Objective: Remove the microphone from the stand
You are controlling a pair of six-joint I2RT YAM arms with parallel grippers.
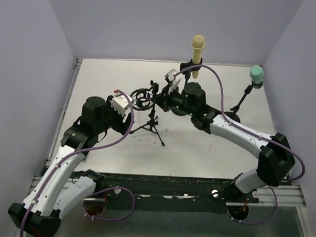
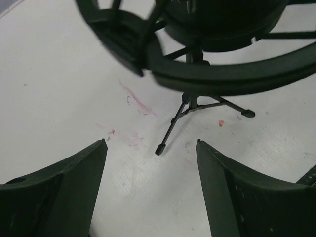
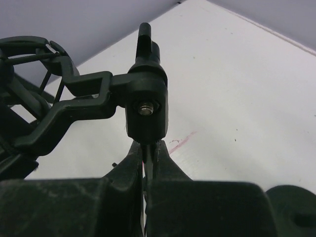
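**Right fingers pinch the stand's post; left fingers gape beside the cradle**

There are three microphones and three stands, with two arms working between them. The black microphone point(image 1: 142, 100) sits in a ring cradle point(image 2: 232, 74) at the head of the tripod stand point(image 1: 152, 126), near the middle of the table point(image 1: 209, 147).

The right gripper point(image 3: 149, 145) is closed on the thin post point(image 3: 147, 159). Its fingertips meet just under the swivel block point(image 3: 145, 111) that carries the cradle's arm. It has hold of the stand only; the microphone lies off to its left, beyond that arm.

The left gripper point(image 2: 150, 143) stands wide apart and grasps nothing. In the left wrist view the cradle and the microphone's dark underside hang past its fingertips, clear of both fingers. Between the fingers only the tripod legs point(image 2: 190, 106) and some pink marks point(image 2: 140, 103) on the table show. From above, this gripper is just beside the cradle on its left.

A yellow microphone point(image 1: 198, 45) stands upright at the back edge. A teal microphone point(image 1: 257, 75) stands on a slanted stand at the right. Both are well apart from either gripper. The cradle's ring and struts surround the black microphone.
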